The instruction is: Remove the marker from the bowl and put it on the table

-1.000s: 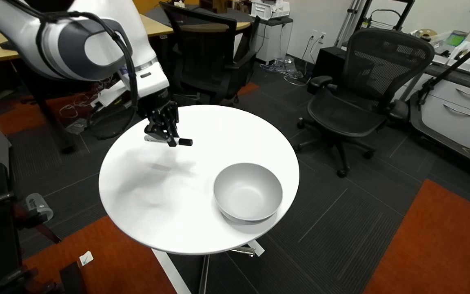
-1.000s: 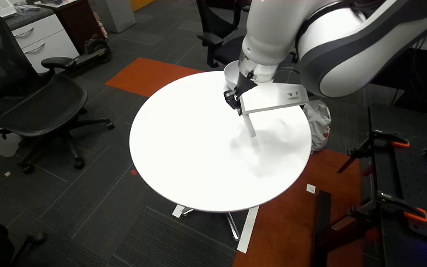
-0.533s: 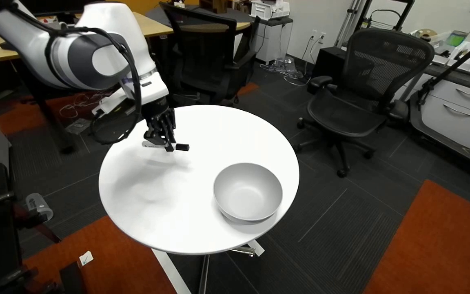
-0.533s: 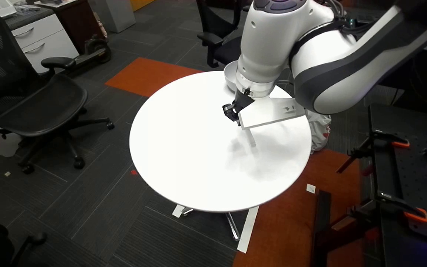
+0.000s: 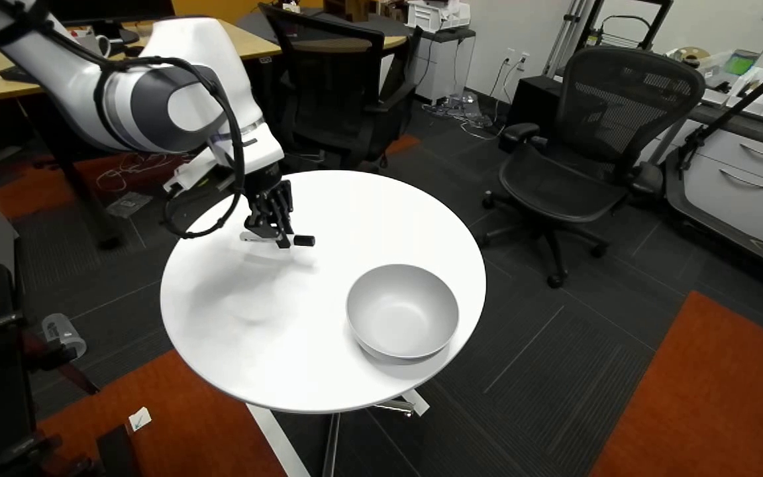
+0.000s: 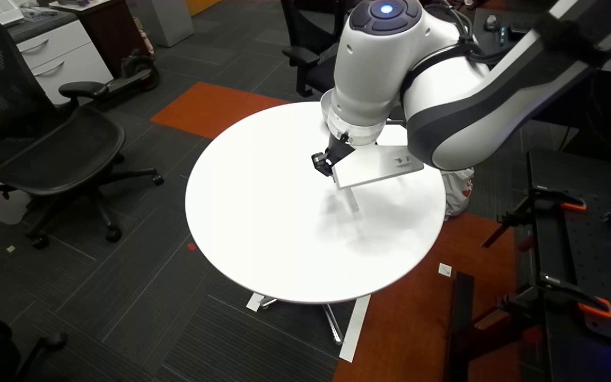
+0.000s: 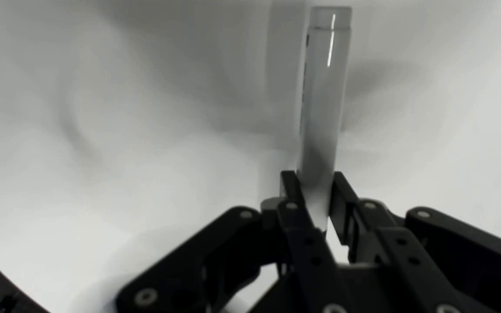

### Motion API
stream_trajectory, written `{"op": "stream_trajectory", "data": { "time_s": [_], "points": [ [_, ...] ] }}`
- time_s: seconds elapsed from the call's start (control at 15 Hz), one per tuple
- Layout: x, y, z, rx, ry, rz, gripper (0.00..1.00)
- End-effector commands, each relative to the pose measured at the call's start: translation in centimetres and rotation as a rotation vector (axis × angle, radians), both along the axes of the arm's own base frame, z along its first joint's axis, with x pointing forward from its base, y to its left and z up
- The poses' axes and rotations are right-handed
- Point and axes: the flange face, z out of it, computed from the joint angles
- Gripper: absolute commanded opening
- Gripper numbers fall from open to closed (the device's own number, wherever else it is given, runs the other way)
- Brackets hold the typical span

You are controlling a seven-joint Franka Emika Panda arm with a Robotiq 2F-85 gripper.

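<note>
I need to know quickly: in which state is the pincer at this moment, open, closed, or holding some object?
Pincer: closed, holding the black-capped white marker, gripped from both sides.

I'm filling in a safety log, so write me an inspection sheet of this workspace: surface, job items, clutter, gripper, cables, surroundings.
Surface: round white table, shadowed in part.
Marker: white, black-capped; held, apparently raised above the table.
Bowl: grey, upright near the table's edge; the marker is outside it.
Clutter: plastic bag beyond the table's edge; paper scrap on orange carpet.
Gripper: shut on the marker's white barrel.
Cables: black cable hanging in a loop beside the gripper; tangled pale cords in the background.
Surroundings: black mesh office chair and wood-topped desk.
</note>
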Motion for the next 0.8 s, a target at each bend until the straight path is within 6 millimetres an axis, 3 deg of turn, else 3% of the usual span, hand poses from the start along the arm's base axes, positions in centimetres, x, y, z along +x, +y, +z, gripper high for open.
{"op": "stream_trajectory", "data": {
  "time_s": [0.0, 0.47, 0.73],
  "points": [
    [0.85, -0.22, -0.28, -0.007, -0.011, 0.026, 0.47],
    [1.25, -0.46, -0.56, -0.011, -0.008, 0.030, 0.97],
    [1.23, -0.55, -0.58, -0.011, -0.009, 0.030, 1.00]
  ]
}}
